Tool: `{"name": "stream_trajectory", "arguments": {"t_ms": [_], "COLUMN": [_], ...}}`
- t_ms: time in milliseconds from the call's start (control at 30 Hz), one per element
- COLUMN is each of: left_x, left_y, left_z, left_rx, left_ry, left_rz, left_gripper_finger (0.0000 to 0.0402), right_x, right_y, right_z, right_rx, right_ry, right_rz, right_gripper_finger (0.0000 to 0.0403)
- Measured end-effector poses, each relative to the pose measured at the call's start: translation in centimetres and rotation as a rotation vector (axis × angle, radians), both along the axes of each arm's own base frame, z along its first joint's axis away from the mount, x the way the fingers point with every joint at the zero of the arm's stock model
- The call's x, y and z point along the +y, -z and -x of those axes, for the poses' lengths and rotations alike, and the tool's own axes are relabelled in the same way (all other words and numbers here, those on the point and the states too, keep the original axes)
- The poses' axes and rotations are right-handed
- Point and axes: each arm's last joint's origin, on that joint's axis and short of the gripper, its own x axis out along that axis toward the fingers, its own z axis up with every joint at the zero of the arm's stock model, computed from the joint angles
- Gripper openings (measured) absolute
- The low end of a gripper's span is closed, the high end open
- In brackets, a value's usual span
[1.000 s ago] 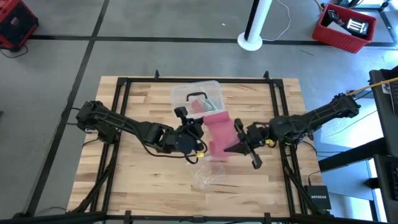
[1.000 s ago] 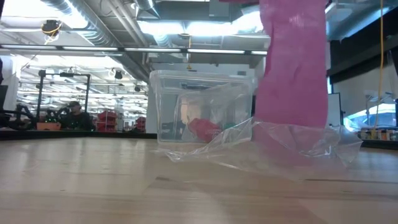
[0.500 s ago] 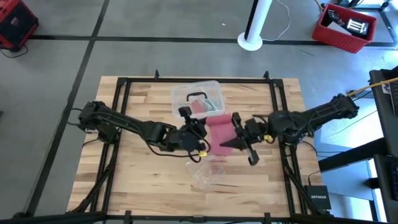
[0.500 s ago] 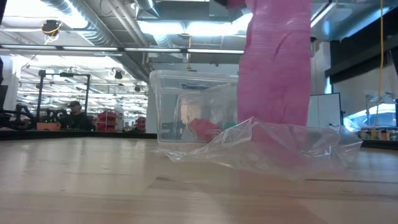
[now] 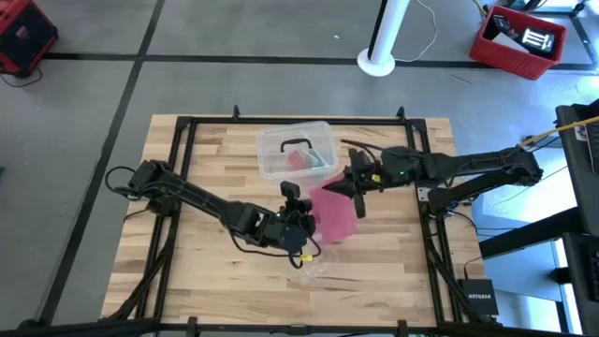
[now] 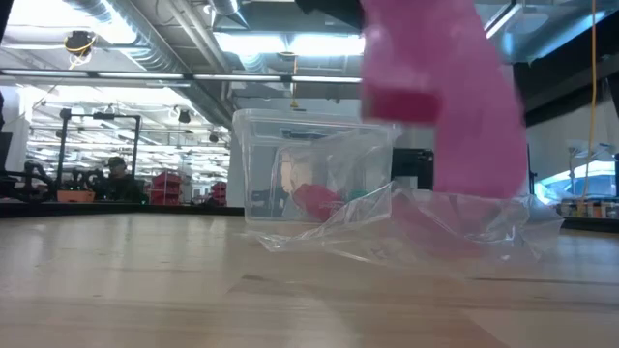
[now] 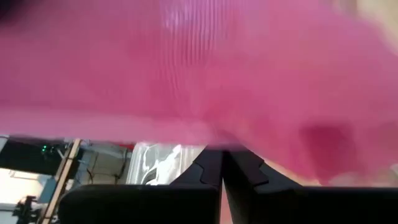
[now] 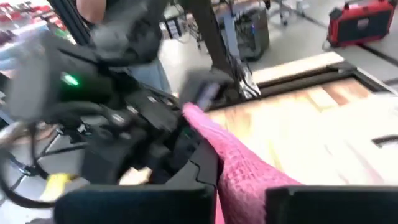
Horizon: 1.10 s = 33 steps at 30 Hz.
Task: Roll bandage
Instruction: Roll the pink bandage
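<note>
We see the bandage [image 5: 332,212] lifted off the table's middle, stretched between both arms. Left gripper [image 5: 301,213] reaches in low, clamped on its near end — right gripper [image 5: 339,186], extended beside the clear box [image 5: 271,148], pinches the far end.

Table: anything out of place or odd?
A crumpled clear wrapper lies loose on the table, right under the bandage that both claws hold up. It could get in the way. Otherwise nothing odd.

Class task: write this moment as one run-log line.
bandage: lifted, held between both grippers | left gripper: shut on bandage | right gripper: shut on bandage | wrapper: on table
</note>
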Motion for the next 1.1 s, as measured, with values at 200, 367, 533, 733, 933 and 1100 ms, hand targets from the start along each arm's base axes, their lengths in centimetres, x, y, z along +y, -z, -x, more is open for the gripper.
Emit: {"name": "stream_trajectory", "arguments": {"t_ms": [200, 367, 533, 733, 933, 1100], "left_x": [0.5, 0.9, 0.9, 0.7, -1.2, -1.4], "left_y": [0.2, 0.7, 0.3, 0.9, 3.9, 8.9], "left_z": [0.0, 0.3, 1.7, 3.9, 4.1, 4.2], "left_rx": [-0.023, -0.008, -0.047, -0.016, -0.006, -0.121], "left_ry": [-0.032, -0.053, -0.121, -0.246, -0.165, -0.103], "left_rz": [0.053, 0.131, 0.265, 0.424, 0.583, 0.683], "left_gripper_finger": [0.0001, 0.0001, 0.0012, 0.0082, 0.0139, 0.0152], "right_x": [0.1, 0.2, 0.2, 0.4, 0.4, 0.5], "right_y": [1.3, 3.5, 3.1, 3.2, 3.7, 4.0], "right_z": [-0.6, -1.0, -0.9, -0.6, -0.4, -0.1], "right_rx": [0.087, 0.263, 0.232, 0.256, 0.308, 0.346], "right_ry": [-0.007, -0.014, -0.038, -0.094, -0.127, -0.156], "right_rz": [0.015, 0.033, 0.041, 0.023, 0.024, 0.028], "right_gripper_finger": [0.0008, 0.0037, 0.0108, 0.0181, 0.0222, 0.0229]}}
